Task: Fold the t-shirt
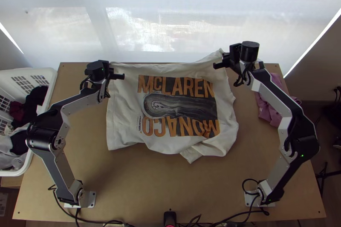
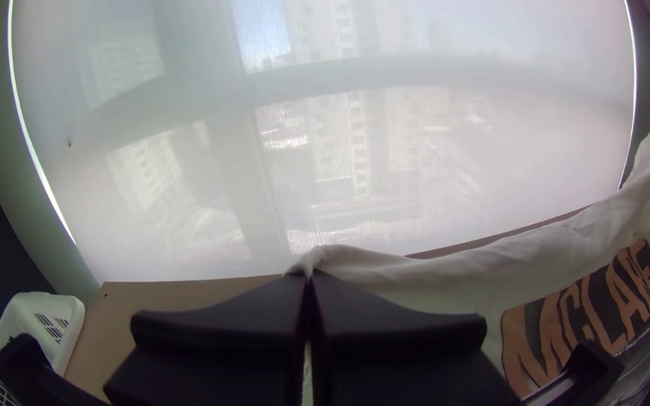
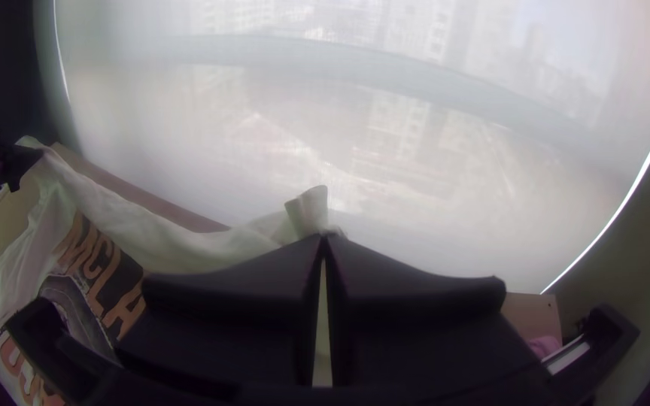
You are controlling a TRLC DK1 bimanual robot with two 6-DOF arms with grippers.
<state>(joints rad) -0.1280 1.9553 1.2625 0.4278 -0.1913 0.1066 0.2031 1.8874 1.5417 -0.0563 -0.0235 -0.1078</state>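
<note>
Top view: the t-shirt (image 1: 121,116) is lying print-up across the tabletop (image 1: 140,180), rumpling at its near edge, while the left pincer (image 1: 116,75) and the right pincer (image 1: 220,64) are holding its far side. Left wrist view: the left pincer (image 2: 308,275) is clamping cloth, fingertips meeting. Right wrist view: the right pincer (image 3: 326,235) is likewise pinching cloth, fingertips together.

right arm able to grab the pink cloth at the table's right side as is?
Probably not: the right gripper is shut on the white t-shirt. If it let go, likely yes: the pink cloth lies nearby, nothing seen on top.
</note>
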